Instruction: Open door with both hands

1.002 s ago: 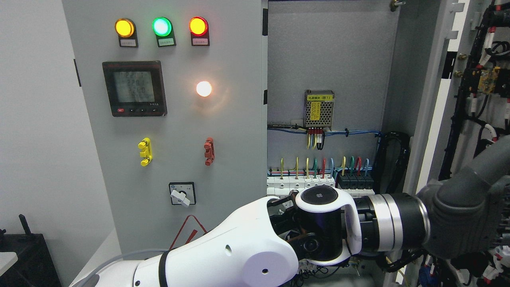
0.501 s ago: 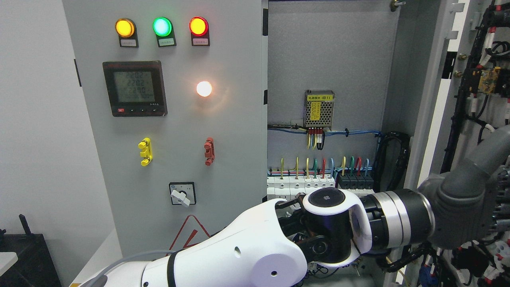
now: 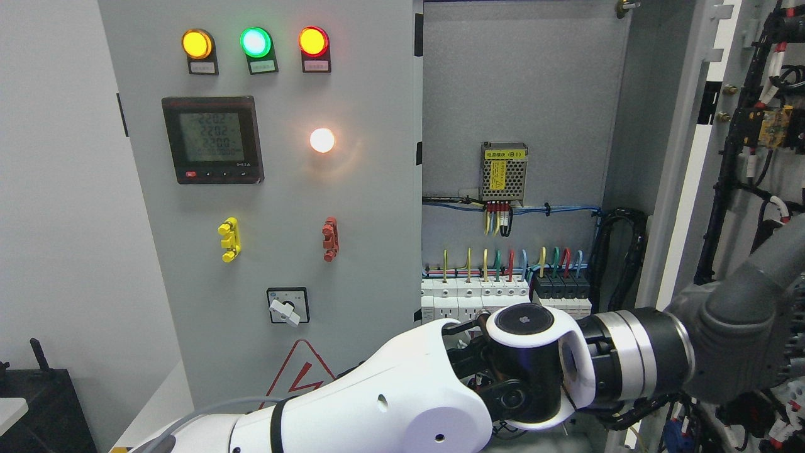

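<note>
Now your cabinet (image 3: 264,207) stands with its right bay exposed; the door (image 3: 685,157) hangs swung out at the cabinet's right. Your left arm (image 3: 390,402) has slid rightward and lower across the cabinet's base, so the push looks nearly done. Its hand (image 3: 732,343) is grey-covered; you cannot tell its fingers. Breakers (image 3: 503,296) sit inside the cabinet.

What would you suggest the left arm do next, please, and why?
Probably keep pushing the right door outward. The left arm reaches across the open cabinet to that door at the picture's right, and the breakers already show. The door looks only partly swung back. The left hand is a grey mass; its grip cannot be judged.
</note>
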Available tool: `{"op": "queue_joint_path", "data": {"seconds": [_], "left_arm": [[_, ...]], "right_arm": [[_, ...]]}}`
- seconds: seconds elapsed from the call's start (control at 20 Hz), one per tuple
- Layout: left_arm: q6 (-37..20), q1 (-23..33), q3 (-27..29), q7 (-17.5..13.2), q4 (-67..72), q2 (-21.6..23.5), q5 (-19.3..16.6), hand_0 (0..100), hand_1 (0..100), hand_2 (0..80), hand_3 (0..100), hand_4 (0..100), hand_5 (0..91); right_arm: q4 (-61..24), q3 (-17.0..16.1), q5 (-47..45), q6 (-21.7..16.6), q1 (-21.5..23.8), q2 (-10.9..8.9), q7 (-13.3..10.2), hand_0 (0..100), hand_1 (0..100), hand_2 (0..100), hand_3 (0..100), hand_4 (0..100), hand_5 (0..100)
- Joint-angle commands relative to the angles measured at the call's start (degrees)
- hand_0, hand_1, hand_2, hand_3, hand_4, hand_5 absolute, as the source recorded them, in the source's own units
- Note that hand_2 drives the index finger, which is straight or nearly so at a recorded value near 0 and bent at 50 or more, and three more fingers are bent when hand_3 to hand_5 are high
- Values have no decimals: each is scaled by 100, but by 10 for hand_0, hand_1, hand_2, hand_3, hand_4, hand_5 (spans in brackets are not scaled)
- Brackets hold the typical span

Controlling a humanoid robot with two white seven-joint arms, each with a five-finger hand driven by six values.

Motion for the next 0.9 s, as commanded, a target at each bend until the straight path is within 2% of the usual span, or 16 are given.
{"op": "queue_joint_path", "data": {"seconds": [0.0, 0.25, 0.45, 0.85], "left_arm": [[31, -7, 7, -83, 17, 41, -23, 0, 0, 0, 0, 43, 0], [49, 46, 16, -127, -71, 260, -67, 0, 0, 0, 0, 43, 0], [49, 133, 34, -250, -229, 664, -93, 0, 0, 0, 0, 43, 0], [58, 695, 139, -294, -1204, 2333, -85, 0, 0, 0, 0, 43, 0]], "right_arm": [[0, -2, 0, 1, -4, 0, -3, 0, 0, 0, 0, 0, 0], [0, 6, 0, 1, 4, 0, -3, 0, 0, 0, 0, 0, 0], [0, 6, 0, 1, 4, 0, -3, 0, 0, 0, 0, 0, 0], [0, -2, 0, 1, -4, 0, -3, 0, 0, 0, 0, 0, 0]]}}
